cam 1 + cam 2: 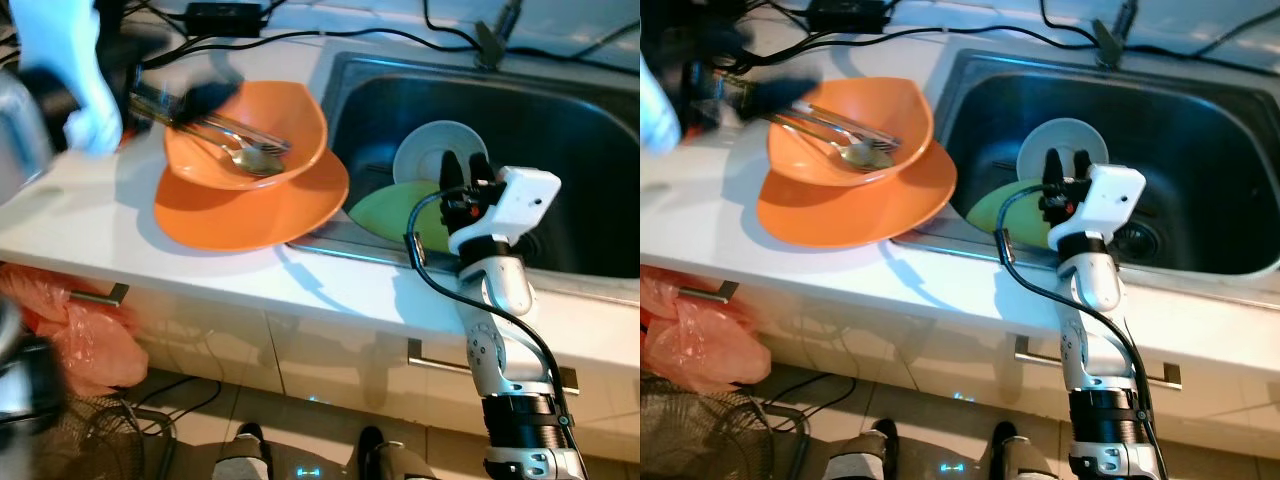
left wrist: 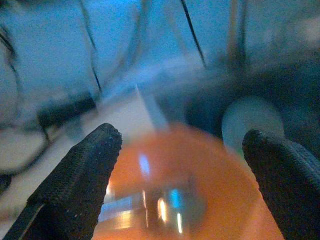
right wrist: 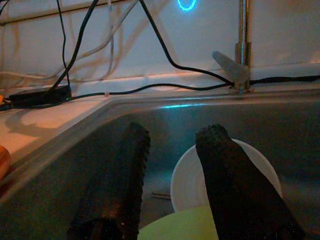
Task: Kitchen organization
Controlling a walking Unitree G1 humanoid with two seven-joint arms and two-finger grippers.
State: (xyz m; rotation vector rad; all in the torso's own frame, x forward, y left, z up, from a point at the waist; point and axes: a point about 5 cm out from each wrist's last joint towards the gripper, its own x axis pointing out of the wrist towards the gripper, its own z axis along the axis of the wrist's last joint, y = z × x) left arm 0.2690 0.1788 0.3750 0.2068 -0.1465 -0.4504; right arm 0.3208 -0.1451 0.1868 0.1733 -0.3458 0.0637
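An orange bowl (image 1: 250, 135) sits tilted on an orange plate (image 1: 250, 205) on the white worktop (image 1: 120, 215), just beside the steel sink (image 1: 560, 130); the plate's rim overhangs the sink's edge. Several pieces of metal cutlery (image 1: 235, 140) lie in the bowl, their handles sticking out toward the robot's left. The left claw (image 2: 185, 170) hangs above the bowl with its two black fingers (image 2: 82, 177) spread wide apart and nothing between them; the view from its wrist is blurred, with the orange bowl and shiny cutlery below. The right claw (image 1: 465, 170) reaches over the front edge of the sink, its fingers (image 3: 117, 185) parted by a small gap and holding nothing, pointing at a white bowl (image 1: 425, 150) inside the basin. A light green plate (image 1: 390, 215) lies in the sink, just in front of the white bowl and partly under the claw. Black cables (image 1: 300, 35) run along the back of the worktop, and a tap (image 3: 240, 50) stands behind the sink. A pink plastic bag (image 1: 80, 330) hangs below the worktop on the left.
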